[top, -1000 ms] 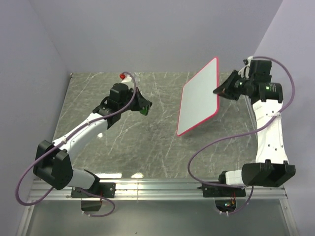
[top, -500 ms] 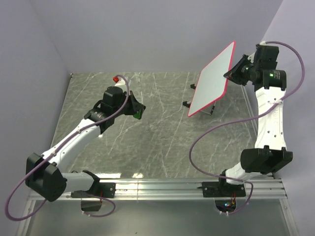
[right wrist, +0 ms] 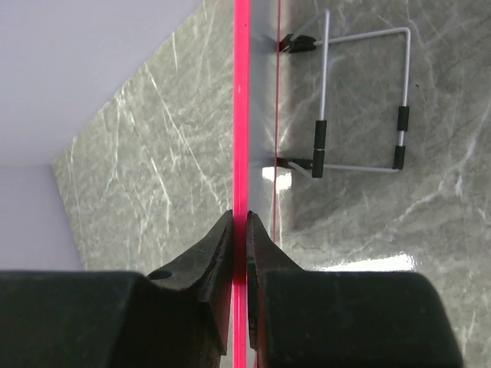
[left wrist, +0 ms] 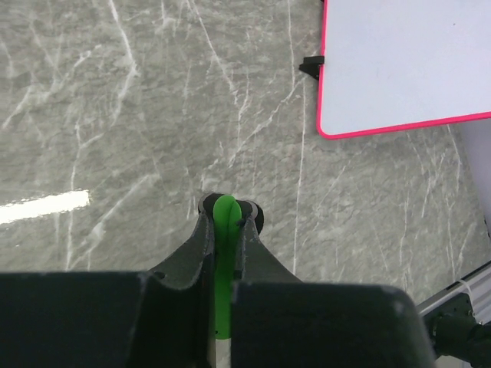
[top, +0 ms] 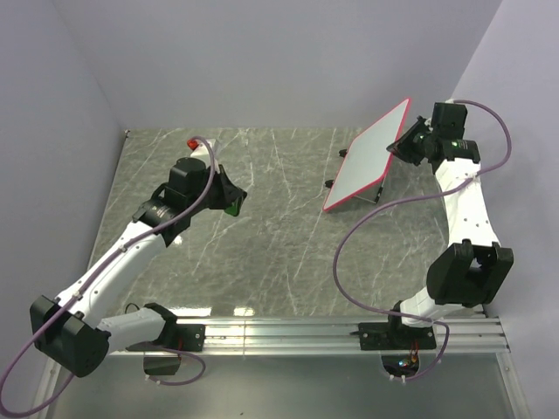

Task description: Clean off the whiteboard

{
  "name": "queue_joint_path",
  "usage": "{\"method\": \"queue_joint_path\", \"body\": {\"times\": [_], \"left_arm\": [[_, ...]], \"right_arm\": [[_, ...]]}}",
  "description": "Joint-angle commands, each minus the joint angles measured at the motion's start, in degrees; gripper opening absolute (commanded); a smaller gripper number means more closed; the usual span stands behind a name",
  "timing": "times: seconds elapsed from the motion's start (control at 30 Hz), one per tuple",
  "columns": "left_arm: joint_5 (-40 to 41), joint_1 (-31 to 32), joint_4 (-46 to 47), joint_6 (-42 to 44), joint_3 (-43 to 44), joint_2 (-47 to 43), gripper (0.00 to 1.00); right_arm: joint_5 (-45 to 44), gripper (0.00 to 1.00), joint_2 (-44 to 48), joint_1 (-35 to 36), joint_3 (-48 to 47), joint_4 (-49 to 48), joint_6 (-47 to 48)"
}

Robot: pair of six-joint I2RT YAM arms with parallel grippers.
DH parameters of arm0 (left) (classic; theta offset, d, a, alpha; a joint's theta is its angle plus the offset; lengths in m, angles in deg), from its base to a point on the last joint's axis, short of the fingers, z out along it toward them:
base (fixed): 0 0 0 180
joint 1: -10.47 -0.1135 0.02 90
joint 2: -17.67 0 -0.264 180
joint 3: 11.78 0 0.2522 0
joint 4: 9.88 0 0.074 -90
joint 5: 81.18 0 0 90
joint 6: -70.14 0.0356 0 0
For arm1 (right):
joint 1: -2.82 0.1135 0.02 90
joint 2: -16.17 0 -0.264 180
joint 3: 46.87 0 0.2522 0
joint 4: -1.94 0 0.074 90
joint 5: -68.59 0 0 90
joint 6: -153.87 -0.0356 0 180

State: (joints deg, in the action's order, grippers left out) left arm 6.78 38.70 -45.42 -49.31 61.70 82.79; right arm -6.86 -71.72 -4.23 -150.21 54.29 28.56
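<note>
Hanging tilted at two o'clock, the whiteboard (top: 367, 161), pinched by its rim in the right jaws, has been carried back over the wire stand (right wrist: 400, 119); with a green eraser (left wrist: 224, 230) clamped in the left jaws, wiping is judged finished.

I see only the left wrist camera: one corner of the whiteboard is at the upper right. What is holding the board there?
Observer: The right pincer is shut on the rim of the whiteboard, and the board is tilted, not flat.
Operator: I see a small black piece beside its edge. What is it?
Observer: It is a foot of a wire stand on the table, close beside the board's rim.
Operator: Is there any writing on the part outside my view?
Observer: In the top camera the whole face looks blank.
</note>
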Motion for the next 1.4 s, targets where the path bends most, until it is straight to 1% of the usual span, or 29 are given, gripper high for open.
{"method": "queue_joint_path", "body": {"times": [0.0, 0.2, 0.3, 0.37, 0.47, 0.5, 0.53, 0.57, 0.6, 0.63, 0.7, 0.73, 0.8, 0.87, 0.9, 0.93, 0.97, 1.0, 1.17, 1.2, 1.3, 1.37], "left_arm": [[1.5, -0.6, -1.3, 1.7, 0.0, -2.1, 0.0], [1.9, -1.4, -2.6, 1.7, -0.2, -3.2, 0.0], [1.9, -1.9, -3.4, 1.7, -0.5, -3.6, 0.0], [3.5, -2.3, -3.7, 1.7, -0.7, -4.1, 0.0], [4.0, -2.7, -4.1, 1.5, -0.8, -4.4, 0.0], [4.2, -2.7, -4.1, 1.4, -0.8, -4.4, 0.0], [4.2, -2.8, -4.1, 1.5, -0.8, -4.5, 0.0], [4.2, -2.9, -4.1, 1.4, -0.8, -4.4, 0.0], [4.2, -2.9, -4.1, 1.4, -0.7, -4.3, 0.0], [4.3, -3.0, -4.1, 1.4, -0.8, -4.4, 0.0], [4.5, -3.2, -4.0, 1.5, -0.9, -4.6, 0.0], [4.9, -3.2, -3.8, 1.5, -1.0, -4.7, 0.0], [5.0, -3.5, -3.5, 1.6, -1.2, -4.7, 0.0], [4.9, -3.9, -2.9, 1.7, -1.6, -4.4, 0.0], [4.9, -4.1, -2.7, 1.9, -1.7, -4.1, 0.0], [4.7, -4.2, -2.5, 2.0, -1.6, -3.3, 0.0], [4.4, -4.6, -2.2, 2.2, -1.6, -2.7, 0.0], [4.2, -4.8, -1.8, 2.6, -1.3, -2.2, 0.0], [4.3, -6.2, 0.2, 4.3, 0.7, 3.0, 0.0], [4.2, -6.6, 0.9, 4.6, 1.2, 4.2, 0.0], [2.6, -8.6, 4.9, 6.4, 0.6, 10.8, 0.0], [2.6, -9.5, 7.2, 7.1, 0.0, 14.5, 0.0]], "right_arm": [[-0.1, 0.0, 1.2, 0.3, 0.1, -9.5, -2.0], [-1.2, 0.0, 0.4, 0.2, 2.9, -7.8, 0.4], [-0.3, 0.0, 0.1, 0.1, 4.8, -7.9, 0.2], [-0.3, 0.0, -0.2, 0.2, 5.2, -7.5, -0.1], [-0.6, 0.0, -1.0, 0.2, 4.7, -6.1, 0.3], [-1.3, 0.04, -1.3, 0.1, 4.0, -5.5, 0.6], [-1.4, 0.16, -1.4, 0.0, 3.8, -4.8, 1.0], [-1.9, 0.24, -1.4, 0.1, 3.5, -4.2, 1.6], [-2.2, 0.29, -1.3, 0.0, 3.2, -3.7, 2.0], [-2.9, 0.38, -1.2, -0.1, 3.1, -2.9, 2.4], [-3.8, 0.47, -0.6, -0.2, 3.1, -2.0, 3.4], [-4.6, 0.56, -0.3, -0.3, 3.3, -1.2, 3.8], [-5.6, 0.61, 0.8, -0.5, 3.5, -0.5, 4.6], [-7.1, 0.69, 1.7, -0.7, 3.4, 0.2, 5.2], [-7.6, 0.7, 2.6, -0.8, 3.2, 0.4, 5.4], [-8.0, 0.75, 3.1, -0.9, 2.9, 0.8, 5.6], [-8.6, 0.75, 3.4, -1.0, 2.5, 1.0, 5.9], [-9.1, 0.81, 4.3, -1.1, 1.4, 1.4, 5.9], [-11.3, 0.85, 7.2, -1.0, -2.3, 3.9, 6.3], [-12.6, 0.96, 8.1, -1.0, -3.0, 4.3, 6.4], [-14.5, 0.96, 10.6, -1.0, -4.2, 7.0, 6.3], [-16.1, 0.97, 12.8, -0.8, -1.9, 8.2, 5.6]]}}
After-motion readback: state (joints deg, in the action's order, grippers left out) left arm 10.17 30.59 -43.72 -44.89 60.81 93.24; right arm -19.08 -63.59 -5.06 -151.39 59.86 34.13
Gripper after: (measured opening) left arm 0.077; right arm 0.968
